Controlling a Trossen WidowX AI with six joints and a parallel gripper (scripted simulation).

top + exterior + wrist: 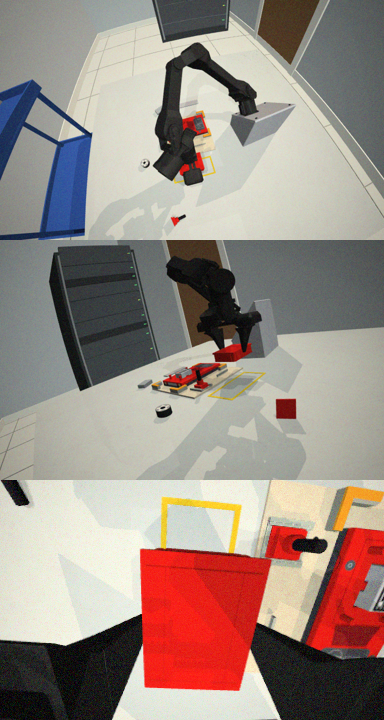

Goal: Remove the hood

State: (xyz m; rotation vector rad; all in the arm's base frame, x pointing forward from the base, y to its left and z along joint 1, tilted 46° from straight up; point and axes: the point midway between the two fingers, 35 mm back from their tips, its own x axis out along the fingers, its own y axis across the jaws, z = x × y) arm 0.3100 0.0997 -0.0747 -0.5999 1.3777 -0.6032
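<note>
Hood carried above the marked area
The toy car (pixel 192 373) on its board sits left of the yellow marked area (pixel 236 385); the gripper (pixel 230 345) clamps the red hood (pixel 230 354) aloft.

The hood (pixel 231 353) is a flat red rectangular panel with shallow side walls, held level in the air between the jaws, clear of the surface (pixel 325 375). It hangs above the near end of the yellow-outlined marked area (pixel 237 385), whose far end shows past the hood's edge in the wrist view. The car (pixel 191 373), red with its engine bay uncovered, sits on a tan board near the middle of the surface, just beside the marked area.
</note>
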